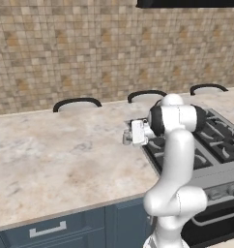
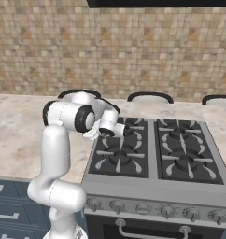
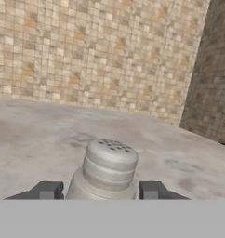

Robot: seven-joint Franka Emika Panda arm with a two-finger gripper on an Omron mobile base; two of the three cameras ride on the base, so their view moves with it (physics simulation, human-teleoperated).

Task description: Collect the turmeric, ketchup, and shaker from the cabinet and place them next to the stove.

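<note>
from the left base view, the stove [image 1: 220,140] sits at the right end of the marbled counter [image 1: 51,160], and the shaker [image 1: 126,137] stands upright on the counter just beside the stove's left edge. the white arm rises in front of the stove's near corner and hides part of it; its gripper [image 1: 130,134] is down at the shaker. three dark chair backs [image 1: 76,102] curve up behind the counter, away from the stove, and a drawer [image 1: 46,229] lies below the counter's front edge.

from the right base view, the stove's [image 2: 154,151] four grates show almost in full. the gripper [image 2: 120,131] is low at the stove's back left corner, and the arm's elbow blocks the spot, so the shaker can't be made out here.

in the hand view, the shaker [image 3: 106,168] stands between the two fingertips [image 3: 48,190], with the tiled wall [image 3: 95,51] behind. a small gap seems to show on each side, so the claw looks released, though the view is too tight to be sure.
</note>
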